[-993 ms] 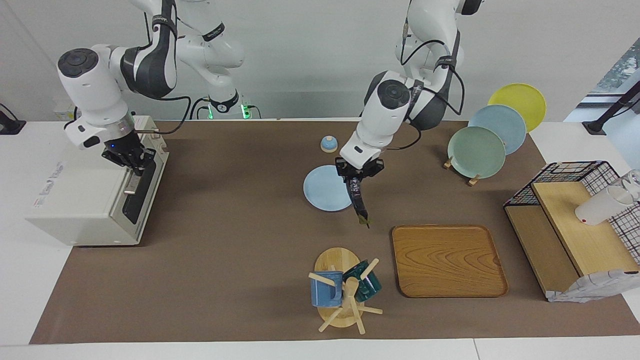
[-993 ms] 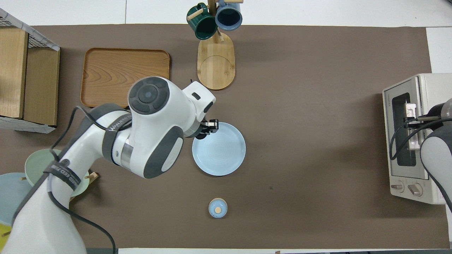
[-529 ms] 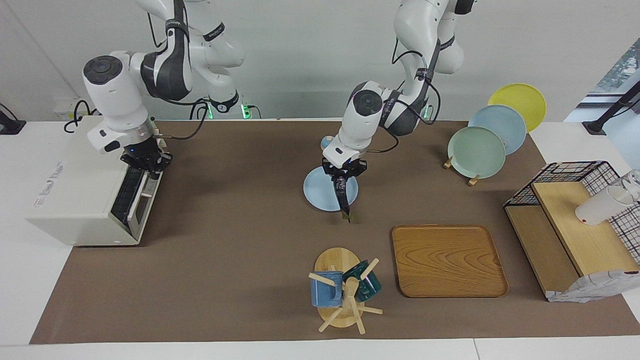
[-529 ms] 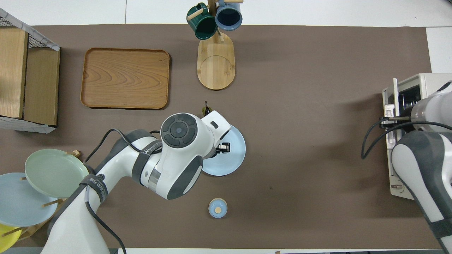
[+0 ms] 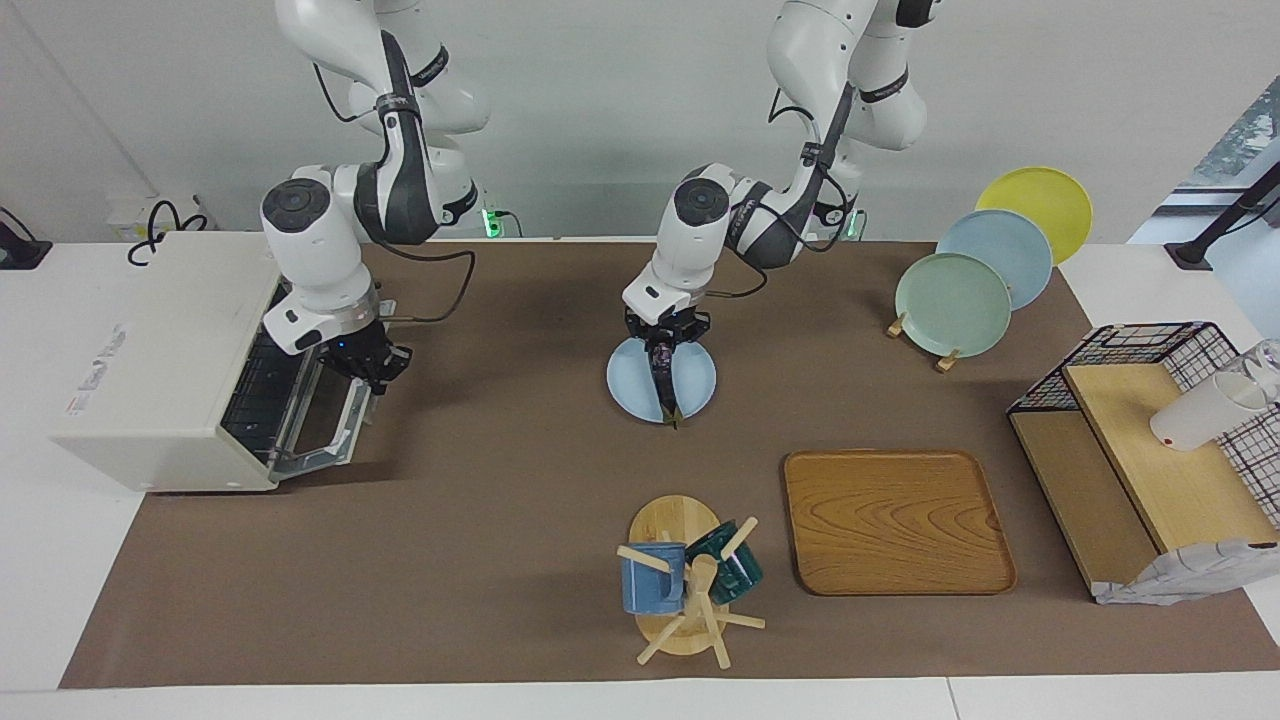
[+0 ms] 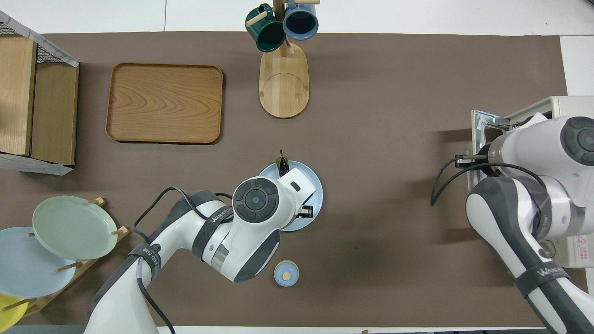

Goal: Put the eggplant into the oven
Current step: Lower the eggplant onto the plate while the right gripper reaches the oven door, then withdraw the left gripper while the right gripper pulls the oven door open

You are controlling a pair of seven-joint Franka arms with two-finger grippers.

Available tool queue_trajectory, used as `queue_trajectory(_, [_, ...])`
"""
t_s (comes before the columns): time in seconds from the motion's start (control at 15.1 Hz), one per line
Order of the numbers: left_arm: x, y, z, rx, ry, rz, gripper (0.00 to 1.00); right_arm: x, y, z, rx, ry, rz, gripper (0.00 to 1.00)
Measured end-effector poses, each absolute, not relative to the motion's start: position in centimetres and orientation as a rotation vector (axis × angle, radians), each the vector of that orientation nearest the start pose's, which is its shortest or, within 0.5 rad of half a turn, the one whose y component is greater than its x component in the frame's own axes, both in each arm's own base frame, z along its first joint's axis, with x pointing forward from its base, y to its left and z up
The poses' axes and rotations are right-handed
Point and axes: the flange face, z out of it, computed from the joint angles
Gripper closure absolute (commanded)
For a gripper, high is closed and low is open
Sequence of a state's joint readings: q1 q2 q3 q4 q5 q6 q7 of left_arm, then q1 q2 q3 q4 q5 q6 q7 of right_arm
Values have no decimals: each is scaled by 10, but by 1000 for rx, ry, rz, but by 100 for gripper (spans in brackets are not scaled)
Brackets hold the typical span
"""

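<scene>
Eggplant (image 5: 663,385) dangling from left gripper (image 5: 664,343) over blue plate (image 5: 632,385), grip seemingly loosening, could drop; right gripper (image 5: 372,367) clamped on oven (image 5: 150,400) door.

Both arms are glossy white with rounded housings and dark grey panels along the joints. Each wrist ends in a round dark cap ringed with concentric circles. A silver metal band circles each forearm. Black cables loop loosely along both arms, held by black straps printed with white lettering. The left hand (image 5: 661,345) and the right hand (image 5: 378,368) are black and compact, each mounted below a white block. Green lights glow at the arm bases.
</scene>
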State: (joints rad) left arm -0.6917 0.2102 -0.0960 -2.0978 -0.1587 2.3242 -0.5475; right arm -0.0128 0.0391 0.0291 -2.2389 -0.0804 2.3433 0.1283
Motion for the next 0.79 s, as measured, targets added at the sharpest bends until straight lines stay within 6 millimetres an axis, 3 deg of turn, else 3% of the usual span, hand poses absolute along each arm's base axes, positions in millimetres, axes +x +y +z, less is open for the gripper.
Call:
queue_trajectory(0.2, [413,-404,330,-3258,187,96,0,535,13,333,-3185,75,-129,100])
queue_trajectory(0.4, [439,-381,359,-3270,137,74,0,536,14,317,-3183,69,-116,100])
queue_trajectory(0.53, [472,-347,391,-3271,112,86,0,537,14,313,-3183,71,-112,100])
queue_trajectory(0.79, [541,-244,462,-3275,57,98,0,537,15,313,-3171,129,-113,100])
